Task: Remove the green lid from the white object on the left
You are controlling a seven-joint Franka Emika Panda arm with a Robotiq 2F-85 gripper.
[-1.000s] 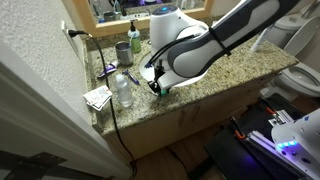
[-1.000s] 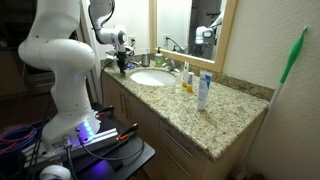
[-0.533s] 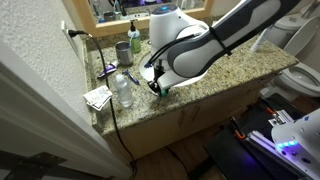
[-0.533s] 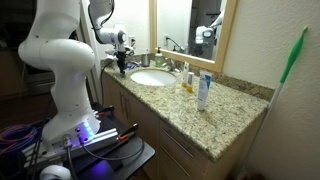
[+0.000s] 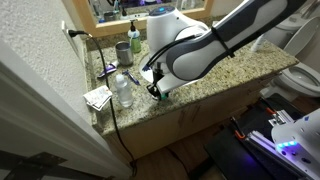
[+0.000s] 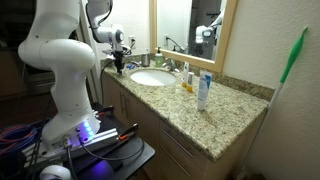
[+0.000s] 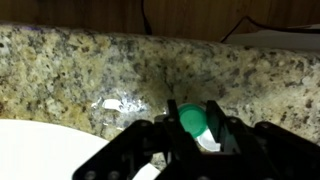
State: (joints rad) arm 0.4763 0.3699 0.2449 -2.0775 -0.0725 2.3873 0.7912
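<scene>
In the wrist view my gripper [image 7: 191, 117] has its two black fingers closed on either side of the small round green lid [image 7: 188, 123]. The small white object [image 7: 208, 142] shows just below and to the right of the lid, on the speckled granite counter. I cannot tell whether the lid still sits on it. In both exterior views the gripper [image 5: 155, 90] [image 6: 118, 67] is low over the counter's front edge, next to the sink. A speck of green [image 5: 155, 93] shows at the fingertips.
A clear plastic bottle [image 5: 123, 90] stands near the gripper, with folded paper [image 5: 98, 97] beside it. A grey-green cup [image 5: 122, 48] and a green bottle [image 5: 134, 38] stand at the back. The white sink basin [image 6: 152, 77] is alongside. A white tube [image 6: 203, 90] stands further along.
The gripper has shifted very slightly along the counter edge with the green lid between its fingers. Nothing else has moved.
</scene>
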